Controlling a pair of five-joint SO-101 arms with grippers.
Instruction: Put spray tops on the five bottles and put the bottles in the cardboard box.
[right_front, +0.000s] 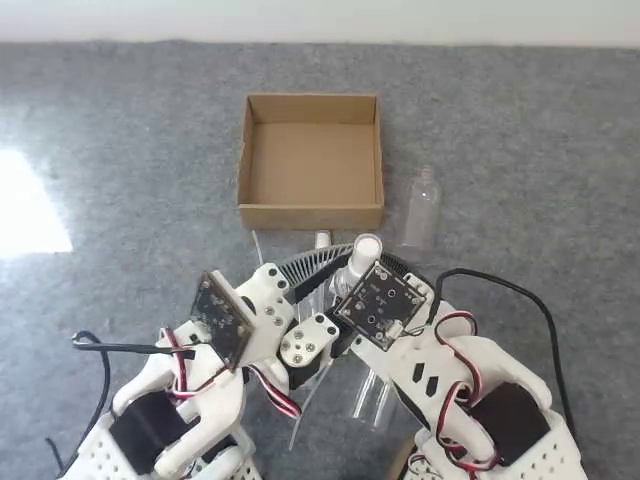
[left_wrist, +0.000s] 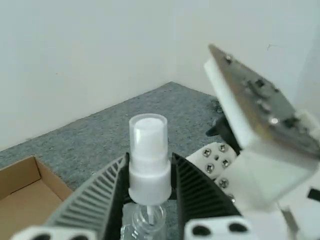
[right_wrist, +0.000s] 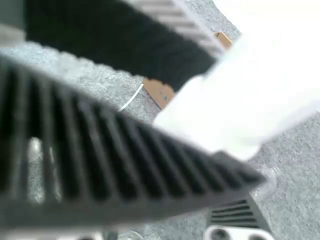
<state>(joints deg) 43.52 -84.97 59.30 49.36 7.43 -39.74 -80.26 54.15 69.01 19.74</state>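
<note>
Left gripper (left_wrist: 148, 192) clamped on spray top (left_wrist: 148, 150), which stands upright right over the clear bottle (left_wrist: 146, 222) neck, axes vertical and lined up. Likely next: release the top. Empty cardboard box (right_front: 310, 214) sits just beyond the arms.

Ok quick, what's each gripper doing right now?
Left gripper: closed on a spray top.
Right gripper: cannot be told.

1. The cardboard box (right_front: 310, 215) is placed on the table beyond both arms.
2. A lying bottle (right_front: 422, 205) is set just right of the box, apart from it.
3. A spray top (left_wrist: 148, 150) is held in the left gripper (left_wrist: 148, 165), before the box and over a second bottle (left_wrist: 145, 222).
</note>
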